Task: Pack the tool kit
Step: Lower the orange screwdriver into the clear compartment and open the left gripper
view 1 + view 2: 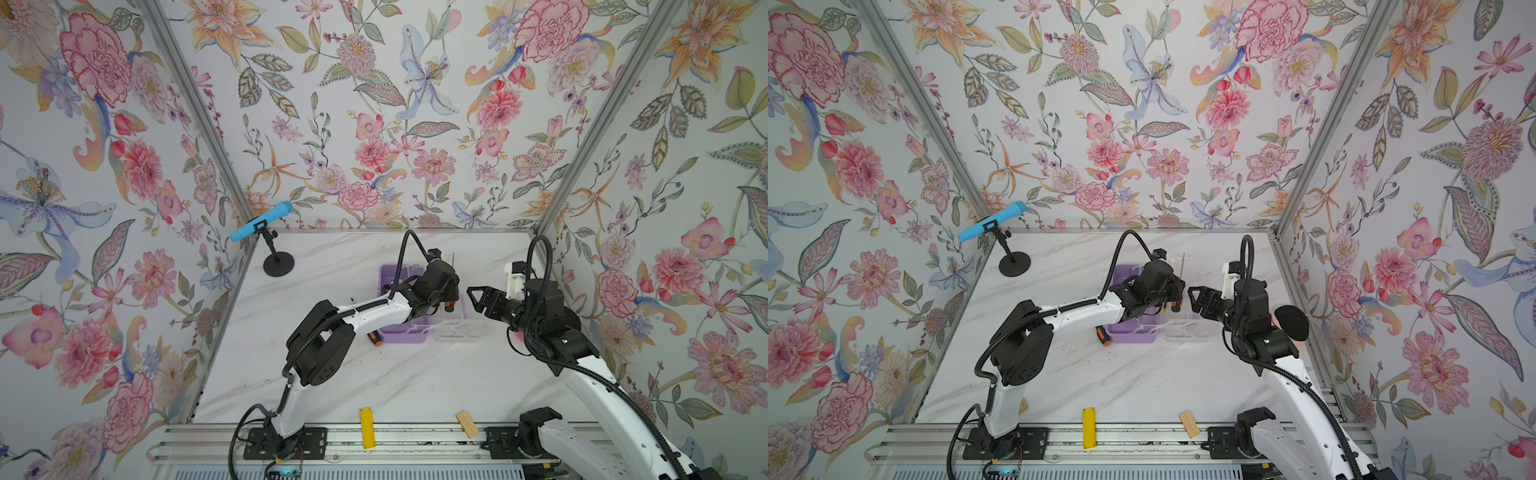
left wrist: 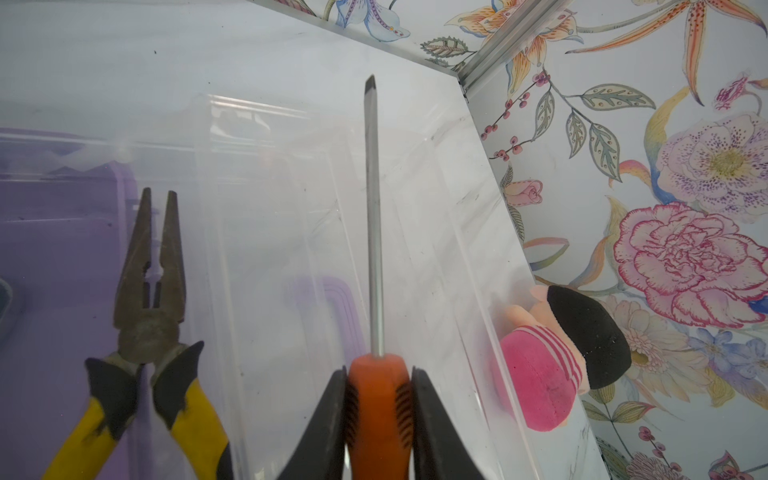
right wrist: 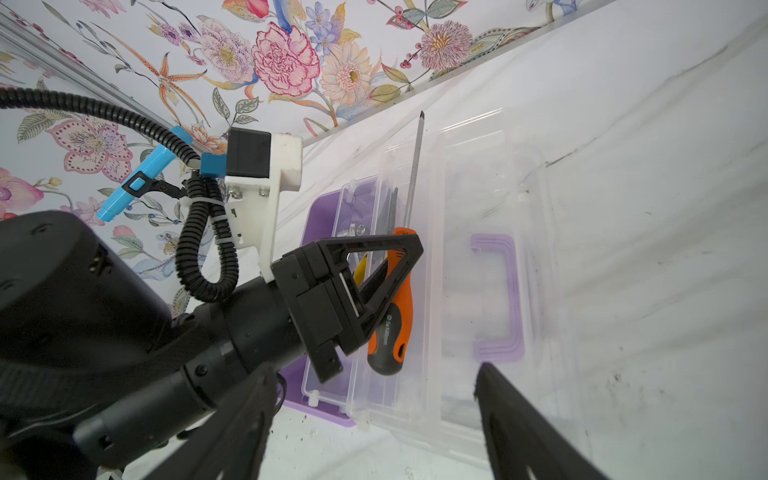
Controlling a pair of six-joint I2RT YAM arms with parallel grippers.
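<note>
The tool kit case lies open in both top views, its lilac base on the left and its clear lid flat on the right. My left gripper is shut on the orange-black handle of a screwdriver. It holds the screwdriver over the lid, the shaft pointing to the back wall. Yellow-handled pliers lie in the base. A second screwdriver rests on the table against the base's near left corner. My right gripper is open and empty, hovering over the lid's near edge, close to the left gripper.
A blue microphone on a black stand is at the back left. A flat yellow bar and a small wooden block lie at the front edge. A pink plush toy sits by the right wall.
</note>
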